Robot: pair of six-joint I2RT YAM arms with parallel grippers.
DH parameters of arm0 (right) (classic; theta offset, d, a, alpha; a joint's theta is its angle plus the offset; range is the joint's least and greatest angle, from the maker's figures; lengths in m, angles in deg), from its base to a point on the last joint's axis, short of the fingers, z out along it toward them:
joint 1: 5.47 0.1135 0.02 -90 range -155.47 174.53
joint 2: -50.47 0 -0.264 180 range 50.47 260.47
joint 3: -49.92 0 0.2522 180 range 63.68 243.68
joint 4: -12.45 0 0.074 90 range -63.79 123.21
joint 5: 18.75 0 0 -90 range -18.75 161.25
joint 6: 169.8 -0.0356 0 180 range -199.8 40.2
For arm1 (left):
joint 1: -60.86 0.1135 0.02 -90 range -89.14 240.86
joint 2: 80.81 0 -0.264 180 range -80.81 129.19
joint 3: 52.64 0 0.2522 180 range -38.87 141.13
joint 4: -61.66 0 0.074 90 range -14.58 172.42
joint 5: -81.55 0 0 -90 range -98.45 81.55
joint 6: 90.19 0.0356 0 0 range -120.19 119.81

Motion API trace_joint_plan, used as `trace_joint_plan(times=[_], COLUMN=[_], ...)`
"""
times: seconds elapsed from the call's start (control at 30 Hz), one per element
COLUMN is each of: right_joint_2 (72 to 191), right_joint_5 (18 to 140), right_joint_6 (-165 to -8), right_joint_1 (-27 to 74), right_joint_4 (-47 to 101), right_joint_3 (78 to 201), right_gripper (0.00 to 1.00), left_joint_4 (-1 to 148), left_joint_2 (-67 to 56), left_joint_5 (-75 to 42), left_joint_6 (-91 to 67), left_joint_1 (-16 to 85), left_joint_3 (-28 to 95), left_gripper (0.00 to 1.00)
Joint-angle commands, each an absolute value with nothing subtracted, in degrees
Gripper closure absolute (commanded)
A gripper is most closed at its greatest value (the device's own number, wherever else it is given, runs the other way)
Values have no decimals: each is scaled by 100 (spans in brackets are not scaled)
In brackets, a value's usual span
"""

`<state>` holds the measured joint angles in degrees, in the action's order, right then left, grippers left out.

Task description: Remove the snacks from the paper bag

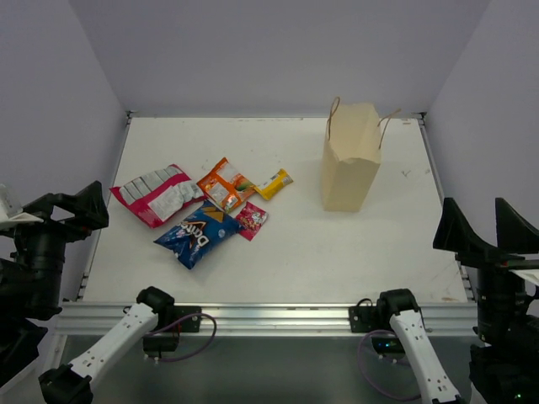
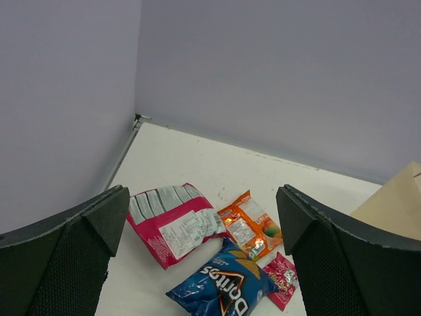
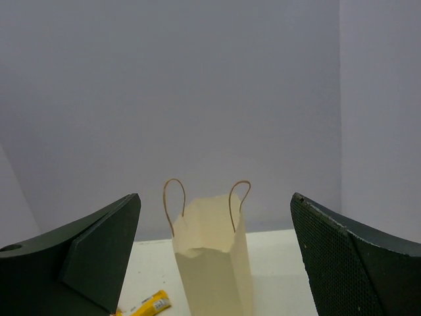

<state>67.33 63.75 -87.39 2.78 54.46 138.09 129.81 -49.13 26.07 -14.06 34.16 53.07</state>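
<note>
Both claws have their fingers fully apart and grip nothing. Left claw (image 2: 202,197) sits off the worktop (image 1: 337,244) at 8 o'clock; right claw (image 1: 474,220) sits off it at 4 o'clock. Paper bag (image 1: 349,162) stands upright at 1 o'clock, handles up. Lying flat outside it, grouped at 9 to 10 o'clock:
- pink-and-silver bag (image 1: 157,194), outermost
- orange packet (image 1: 225,184), just beside it at 3 o'clock
- yellow bar wrapper (image 1: 274,183), at 3 o'clock of the orange packet
- blue Doritos bag (image 1: 199,234), nearest the arms
- red-pink square packet (image 1: 251,220), against the Doritos bag
</note>
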Motion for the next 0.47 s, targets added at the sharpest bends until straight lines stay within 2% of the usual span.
trace_joint_plan(times=[0.0,0.43], right_joint_2=[6673,6673], right_joint_5=[6361,6405], right_joint_6=[-8577,-8551], right_joint_1=[323,402], right_joint_4=[5275,5223], right_joint_3=[13672,13672], right_gripper=[1,1], left_joint_4=[12806,12744], left_joint_2=[-4847,-4759], left_joint_5=[2741,2680], left_joint_6=[-1232,-1337], left_joint_1=[3388,3388], left_joint_3=[5139,4761], left_gripper=[0,0])
